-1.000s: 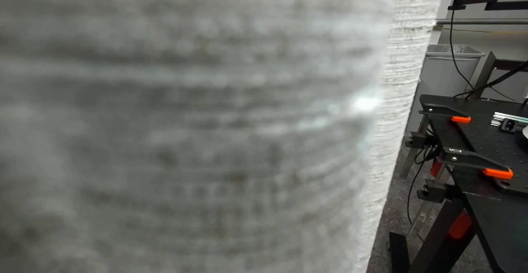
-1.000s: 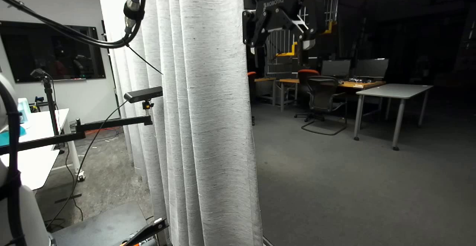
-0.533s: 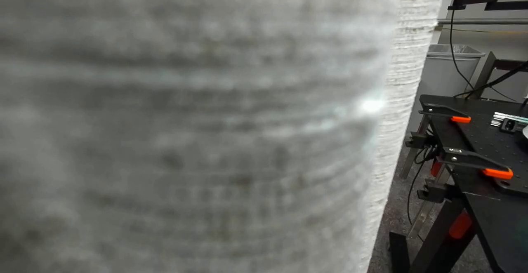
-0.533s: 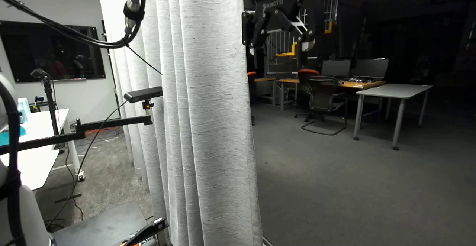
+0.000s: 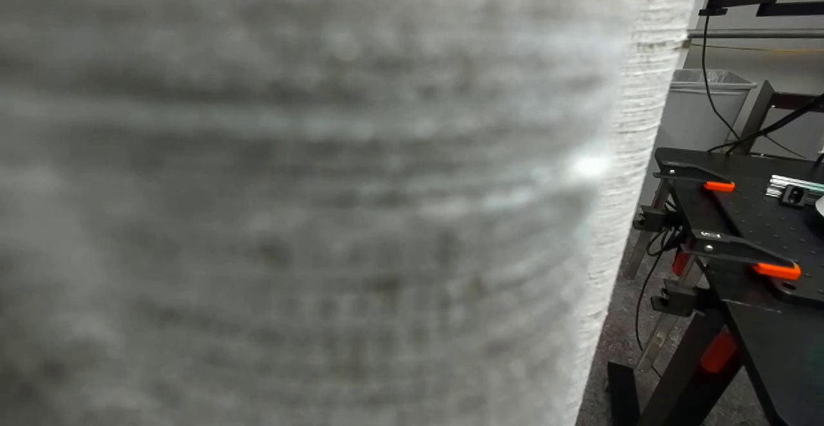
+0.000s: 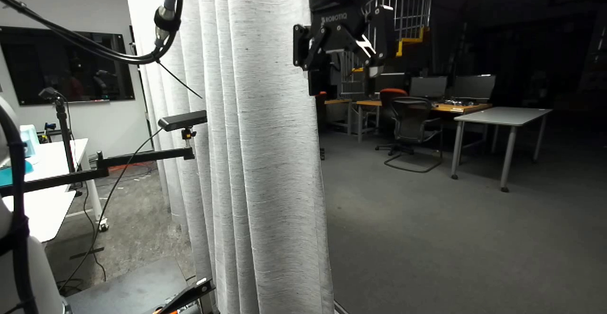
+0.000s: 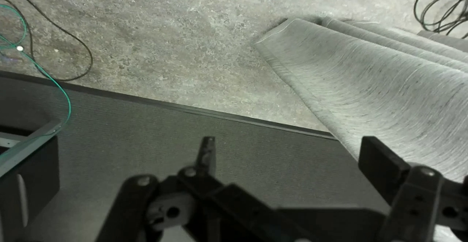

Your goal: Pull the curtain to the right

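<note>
The curtain [image 6: 280, 162] is a large light grey-white ribbed fabric hanging in folds, with a free vertical edge. It fills most of an exterior view [image 5: 322, 194], blurred and close, and hangs at the right of the wrist view [image 7: 395, 84]. My gripper [image 6: 342, 82] is open beside the free edge, high up, its jaws pointing down. In the other exterior view its nearer finger side overlaps the curtain edge. In the wrist view the gripper [image 7: 289, 143] has nothing between its fingers, and the right fingertip overlaps the curtain's edge. I cannot tell whether it touches the fabric.
A camera on a black arm [image 6: 182, 120] stands left of the curtain. A black table [image 5: 759, 310] with orange-tipped clamps is behind it. An office chair [image 6: 410, 119] and a grey table [image 6: 502, 115] stand farther right. Cables [image 7: 69, 99] lie at the left of the wrist view.
My gripper has moved down and slightly left in an exterior view, closer to the curtain's free edge. It stays open. The curtain has shifted only slightly.
</note>
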Tool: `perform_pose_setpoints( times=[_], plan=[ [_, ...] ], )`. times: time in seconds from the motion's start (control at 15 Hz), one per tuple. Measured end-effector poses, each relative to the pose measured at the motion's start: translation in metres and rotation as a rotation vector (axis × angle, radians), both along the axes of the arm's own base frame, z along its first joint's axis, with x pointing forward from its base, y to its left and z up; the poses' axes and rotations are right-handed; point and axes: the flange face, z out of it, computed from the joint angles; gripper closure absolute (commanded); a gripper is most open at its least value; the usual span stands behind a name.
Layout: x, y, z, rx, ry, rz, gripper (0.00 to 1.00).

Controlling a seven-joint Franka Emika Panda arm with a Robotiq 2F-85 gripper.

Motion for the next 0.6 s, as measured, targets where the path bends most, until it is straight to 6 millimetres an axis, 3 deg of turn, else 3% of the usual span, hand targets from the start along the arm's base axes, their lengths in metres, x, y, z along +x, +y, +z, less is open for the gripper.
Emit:
perform_pose_setpoints(
  times=[0.27, 0.6],
  plan=[
    [-0.008, 0.016, -0.004, 0.031, 0.012, 0.147, 0.0],
    [-0.004, 0.03, -0.004, 0.098, -0.019, 0.291, 0.0]
  ],
)
